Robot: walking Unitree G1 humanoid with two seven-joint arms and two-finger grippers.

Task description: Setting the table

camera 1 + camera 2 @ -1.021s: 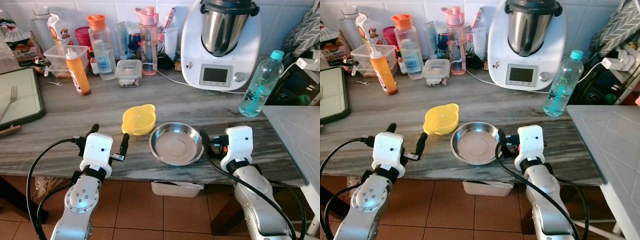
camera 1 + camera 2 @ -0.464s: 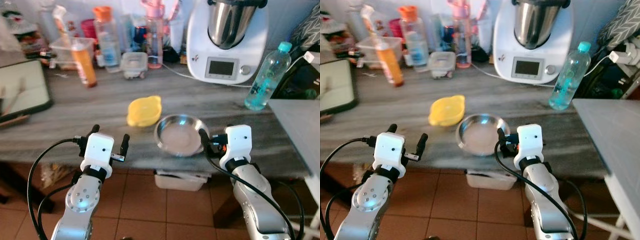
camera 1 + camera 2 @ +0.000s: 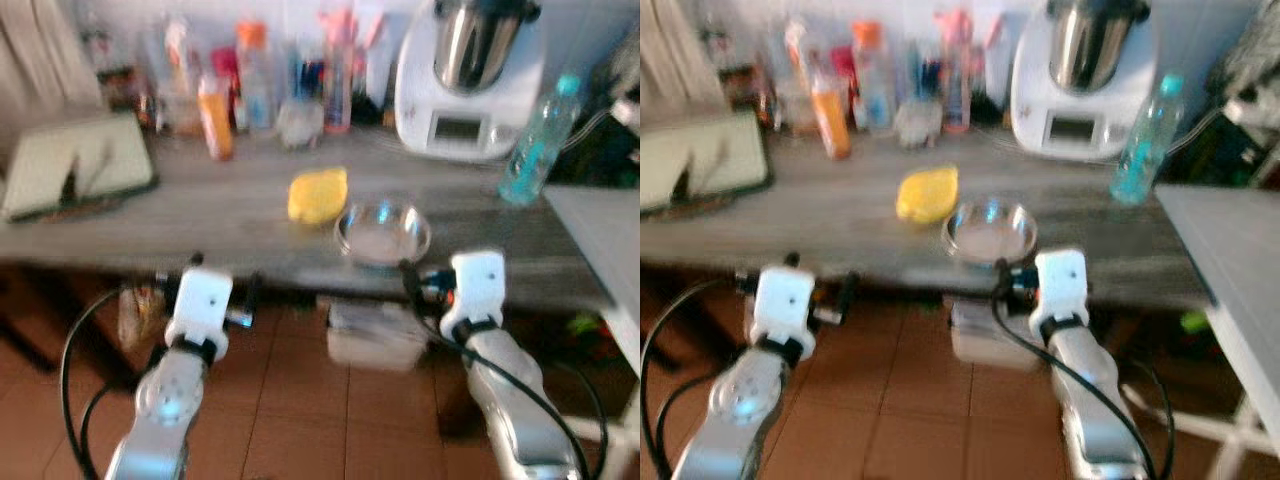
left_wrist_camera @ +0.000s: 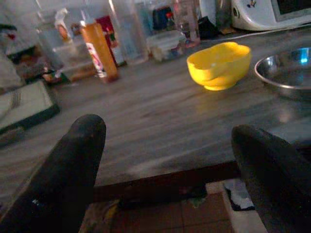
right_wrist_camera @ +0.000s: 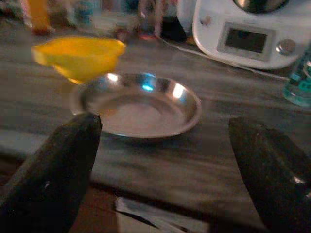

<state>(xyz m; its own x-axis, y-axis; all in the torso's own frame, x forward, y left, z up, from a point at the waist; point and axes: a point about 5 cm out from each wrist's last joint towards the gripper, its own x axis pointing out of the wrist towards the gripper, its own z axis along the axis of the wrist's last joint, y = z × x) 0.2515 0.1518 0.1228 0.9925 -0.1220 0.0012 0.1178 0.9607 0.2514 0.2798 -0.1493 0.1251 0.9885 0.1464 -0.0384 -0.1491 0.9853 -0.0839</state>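
**Standing off from the worktop, nothing picked up yet**

Looking down, through some blur, at a long grey worktop (image 3: 200,215) running across the head views, with tiled floor under the arms. At the back, near the wall: a white kitchen machine (image 3: 470,85), then a clear water bottle (image 3: 538,140) beside it, then a crowd of smaller bottles, among them an orange sauce bottle (image 3: 214,118). At the far left, a pale, dark-rimmed tray (image 3: 75,175) with something like a fork on it.

Near the front edge, sitting just beside each other: the steel dish (image 5: 138,104) and the smaller yellow bowl (image 4: 219,65).

Left gripper (image 4: 170,160) and right gripper (image 5: 163,165): both hovering in front of the worktop edge, fingers spread wide, holding nothing.

Judging the step: backing away from the worktop. Next move probably calling for stepping farther back, leaving the dish on the worktop.
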